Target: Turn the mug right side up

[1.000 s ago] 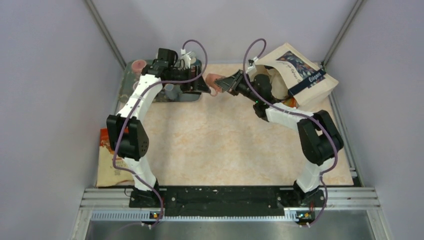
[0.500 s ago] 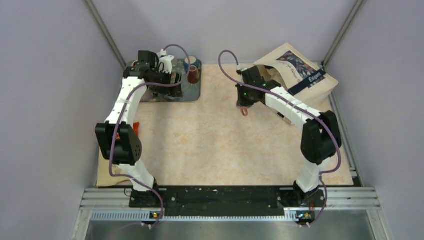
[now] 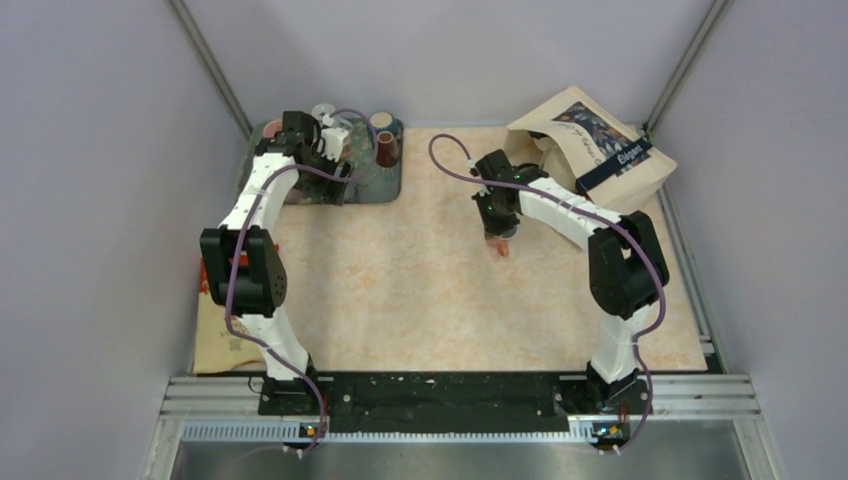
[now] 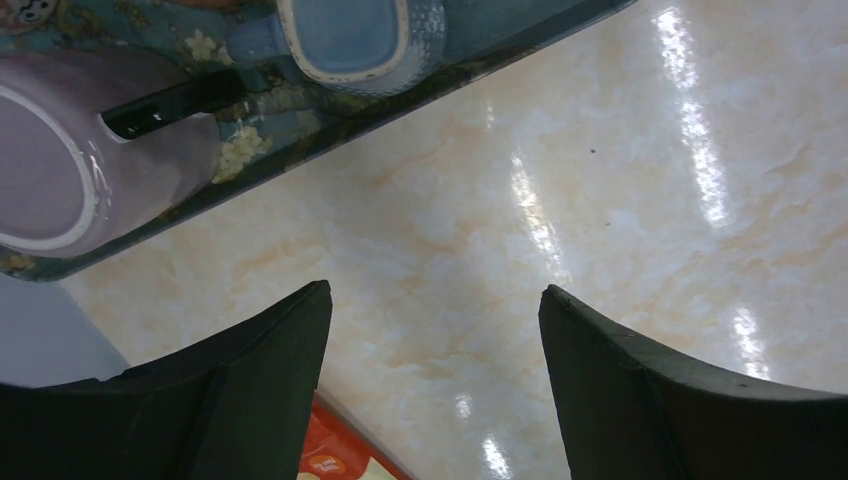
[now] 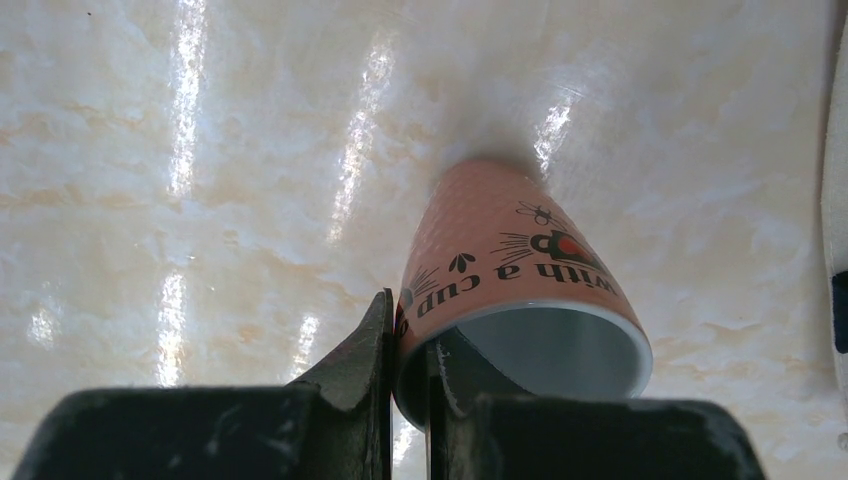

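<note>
The pink mug (image 5: 510, 270) has black lettering and a white inside. In the right wrist view its mouth faces up toward the camera and its base rests on the marble table. My right gripper (image 5: 412, 345) is shut on the mug's rim, one finger outside the wall and one inside. In the top view the mug (image 3: 500, 243) shows just below the right gripper (image 3: 497, 226), mid-table right of centre. My left gripper (image 4: 432, 310) is open and empty over bare table, beside the tray's near edge; in the top view it (image 3: 330, 180) sits at the back left.
A floral blue tray (image 3: 388, 188) at the back left holds a lilac cup (image 4: 60, 170), a blue cup (image 4: 345, 40) and a brown cup (image 3: 385, 150). A paper bag (image 3: 600, 150) lies at the back right. An orange packet (image 4: 335, 458) lies at the left edge.
My right gripper carried the mug from near the tray down and right to mid-table, turning it mouth up. My left gripper drew back to the tray's near edge.
</note>
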{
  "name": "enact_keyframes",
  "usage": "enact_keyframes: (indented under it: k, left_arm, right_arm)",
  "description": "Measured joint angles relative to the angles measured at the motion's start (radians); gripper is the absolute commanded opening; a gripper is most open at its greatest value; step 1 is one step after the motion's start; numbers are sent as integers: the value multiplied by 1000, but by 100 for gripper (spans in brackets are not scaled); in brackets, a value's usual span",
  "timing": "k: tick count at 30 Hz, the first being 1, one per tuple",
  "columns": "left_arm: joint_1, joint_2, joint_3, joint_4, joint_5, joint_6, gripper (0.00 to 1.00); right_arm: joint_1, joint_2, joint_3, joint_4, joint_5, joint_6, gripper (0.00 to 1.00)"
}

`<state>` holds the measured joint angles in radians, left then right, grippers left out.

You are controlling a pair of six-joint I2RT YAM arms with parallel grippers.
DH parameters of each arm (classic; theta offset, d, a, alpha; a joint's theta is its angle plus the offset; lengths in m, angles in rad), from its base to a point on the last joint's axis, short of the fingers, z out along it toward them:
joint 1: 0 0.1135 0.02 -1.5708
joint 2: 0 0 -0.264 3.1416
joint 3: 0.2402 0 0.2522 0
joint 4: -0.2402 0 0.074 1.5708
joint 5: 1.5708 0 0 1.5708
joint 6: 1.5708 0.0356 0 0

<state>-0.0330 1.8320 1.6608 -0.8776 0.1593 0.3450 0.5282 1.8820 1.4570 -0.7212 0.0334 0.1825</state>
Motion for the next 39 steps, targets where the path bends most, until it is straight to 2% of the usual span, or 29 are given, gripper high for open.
enact_keyframes:
  k: [3,6,8,11,14,17,21,26,30,33,39]
  left_arm:
    - [10,19,-6,26,-25,41,75]
    - [19,32,-6,58,-29,90,65]
    - [23,43,-5,82,-26,134,62]
    - [25,79,13,98,-17,204,61]
    - [38,141,54,106,12,285,66]
    - [65,196,101,109,41,348,69]
    - [99,254,161,123,66,392,67]
    - [104,261,160,162,119,402,64]
    - [92,256,99,240,166,409,63]
    - [76,254,47,260,169,413,58]
    - [26,225,-33,309,175,412,56]
  right_arm:
    - [0,2,3,0,0,0,29]
    - [0,13,3,-3,1,-8,49]
    - [0,21,4,-7,1,-15,56]
    - [0,22,16,-26,-5,-30,62]
    - [0,21,44,-27,-20,-41,68]
    - [0,3,51,-29,-43,-49,71]
    - [0,-28,51,-30,-64,-55,71]
    - [0,-50,51,-30,-71,-61,72]
    - [0,-50,51,-31,-81,-68,72]
    - [0,-50,56,-31,-83,-74,72]
    - [0,-67,58,-31,-84,-80,72]
